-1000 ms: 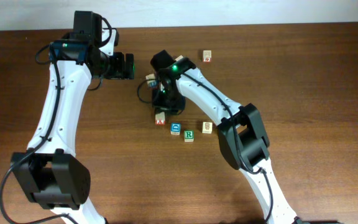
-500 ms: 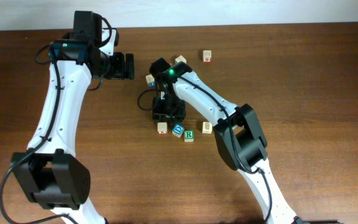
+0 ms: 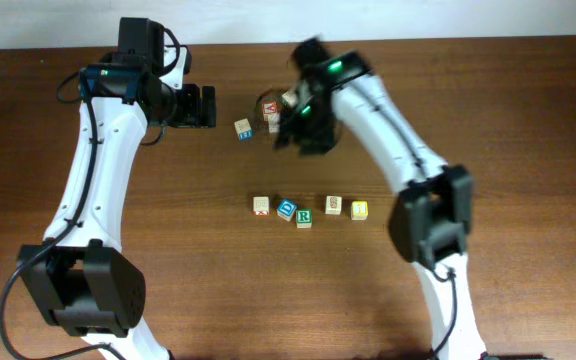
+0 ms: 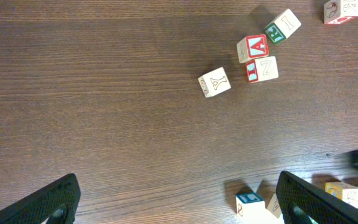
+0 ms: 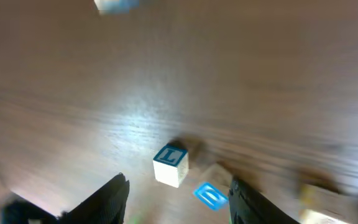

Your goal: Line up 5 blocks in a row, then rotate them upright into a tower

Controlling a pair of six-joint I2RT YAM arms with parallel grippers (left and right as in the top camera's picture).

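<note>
Five blocks lie in a row mid-table: a beige one with orange marks [image 3: 260, 205], a blue-letter one [image 3: 285, 209], a green R [image 3: 304, 216], a second beige one [image 3: 334, 205] and a yellow-faced one [image 3: 359, 210]. My right gripper [image 3: 288, 138] hangs blurred over the back of the table, well away from the row. In the right wrist view it [image 5: 179, 202] is open and holds nothing, and a blue L block [image 5: 171, 164] lies ahead of its fingers. My left gripper [image 3: 210, 107] stands wide open at the back left; in its wrist view [image 4: 178, 202] the blue L block [image 4: 248, 202] sits near the right finger.
A cube with blue marks [image 3: 243, 129] and a cluster with a red-faced cube [image 3: 271, 110] lie at the back, just left of my right gripper. The left wrist view shows them as a pale cube [image 4: 214, 82] and a red A cube [image 4: 252, 48].
My right gripper opened off the leftmost beige block, then swung fast up and right to the back. The yellow block now shows at the row's right end. The left arm stayed still.
</note>
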